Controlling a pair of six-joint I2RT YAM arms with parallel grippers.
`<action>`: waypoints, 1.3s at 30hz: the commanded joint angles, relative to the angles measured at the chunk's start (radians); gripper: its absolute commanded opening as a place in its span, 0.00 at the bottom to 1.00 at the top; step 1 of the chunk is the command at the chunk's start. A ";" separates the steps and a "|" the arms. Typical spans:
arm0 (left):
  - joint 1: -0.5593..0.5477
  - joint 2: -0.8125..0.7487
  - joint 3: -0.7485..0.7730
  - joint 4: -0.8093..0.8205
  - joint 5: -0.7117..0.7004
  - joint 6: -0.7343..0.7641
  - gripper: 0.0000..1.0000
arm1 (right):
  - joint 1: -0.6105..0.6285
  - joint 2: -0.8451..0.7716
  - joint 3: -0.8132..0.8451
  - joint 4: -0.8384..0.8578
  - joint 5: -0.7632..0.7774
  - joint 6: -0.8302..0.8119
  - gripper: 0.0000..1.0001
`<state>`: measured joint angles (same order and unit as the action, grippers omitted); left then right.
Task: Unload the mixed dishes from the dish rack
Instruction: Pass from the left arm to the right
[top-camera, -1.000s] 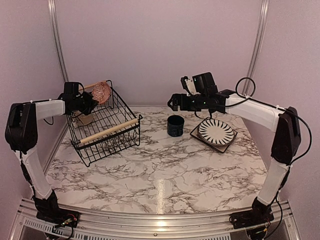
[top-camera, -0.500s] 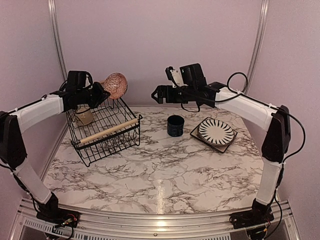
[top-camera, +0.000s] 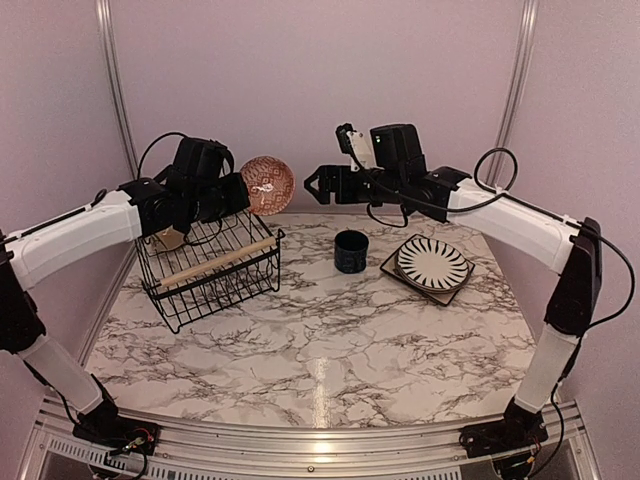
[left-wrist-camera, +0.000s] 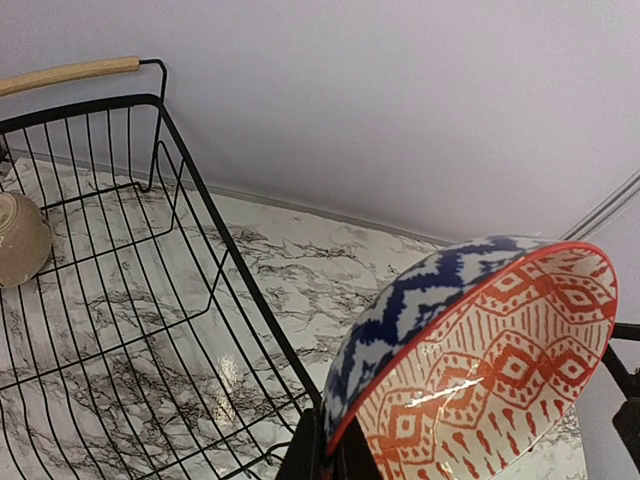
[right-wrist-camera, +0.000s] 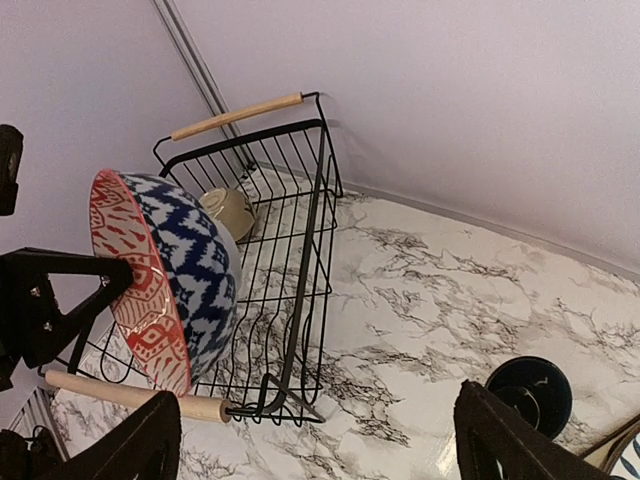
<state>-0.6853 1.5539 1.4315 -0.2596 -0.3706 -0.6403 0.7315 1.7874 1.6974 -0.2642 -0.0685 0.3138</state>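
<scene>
The left gripper (top-camera: 243, 192) clamps the patterned bowl (top-camera: 267, 185) by its rim, tilted above the rack's (top-camera: 215, 262) right edge. The right gripper (top-camera: 312, 185) hangs wide and empty right of the rack. A cream bowl (left-wrist-camera: 20, 238) sits inside.

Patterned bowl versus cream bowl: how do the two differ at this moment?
The patterned bowl is held in the air, on edge, by the left gripper; the cream bowl sits inside the dish rack. The patterned bowl is orange-red inside and blue-and-white outside; the cream bowl is plain. Both are round bowls.
</scene>
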 joint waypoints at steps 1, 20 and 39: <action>-0.045 -0.005 0.043 0.006 -0.112 0.039 0.00 | 0.012 -0.026 0.033 -0.007 0.011 0.019 0.91; -0.196 0.079 0.109 -0.032 -0.201 0.022 0.00 | 0.038 0.012 -0.060 0.074 0.164 0.032 0.62; -0.238 0.148 0.207 -0.124 -0.107 0.135 0.52 | 0.046 -0.003 -0.071 -0.005 0.295 0.024 0.00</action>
<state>-0.9112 1.7153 1.5990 -0.3519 -0.5297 -0.5716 0.7902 1.8221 1.6436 -0.2668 0.1894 0.3328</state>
